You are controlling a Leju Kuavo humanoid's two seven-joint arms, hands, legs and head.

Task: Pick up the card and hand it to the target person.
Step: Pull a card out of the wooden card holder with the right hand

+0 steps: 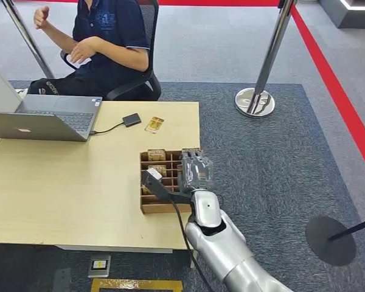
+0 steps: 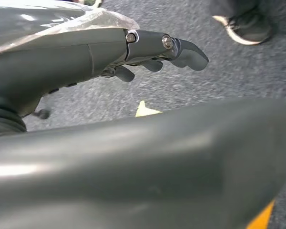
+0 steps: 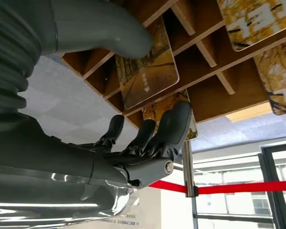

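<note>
Wooden table (image 1: 79, 188); right hand (image 1: 196, 170) over card rack (image 1: 146, 207), grip on card (image 3: 148, 71) unclear; left hand (image 2: 159, 50) empty, fingers apart

A brown wooden card rack (image 1: 146, 207) holds yellow-gold printed cards (image 3: 148, 78) on the pale wood tabletop (image 1: 56, 182); grey carpet (image 1: 272, 164), red barrier belt (image 1: 336, 91), silver laptop (image 1: 42, 115).

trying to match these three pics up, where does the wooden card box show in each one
Head view: the wooden card box sits at the desk's right edge, with the right hand over it.
Left wrist view: not in it; carpet and the left hand.
Right wrist view: its dividers fill the upper part, cards standing in the slots beside the thumb.
Shared landmark: the red barrier belt, also along the head view's right side.
</note>
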